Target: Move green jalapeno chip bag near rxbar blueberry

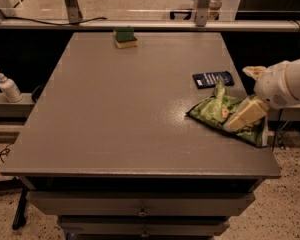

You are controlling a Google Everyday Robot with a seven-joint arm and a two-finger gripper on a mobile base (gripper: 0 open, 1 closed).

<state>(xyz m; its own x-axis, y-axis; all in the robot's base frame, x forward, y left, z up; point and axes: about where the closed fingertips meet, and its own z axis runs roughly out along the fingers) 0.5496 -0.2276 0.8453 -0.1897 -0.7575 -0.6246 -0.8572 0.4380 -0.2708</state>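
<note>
Gray table [115, 124], green jalapeno chip bag [212, 111] at right edge nr front, crumpled, under open gripper [241, 118] reaching in from right, rxbar blueberry [213, 79] flat just beyond bag, narrowly apart, green-yellow sponge [125, 37] at far edge.

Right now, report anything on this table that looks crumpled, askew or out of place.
The green jalapeno chip bag lies crumpled and skewed by the table's right edge, the gripper over its right half. The rxbar blueberry lies flat just behind it, the sponge at the far edge; neither looks odd.
</note>
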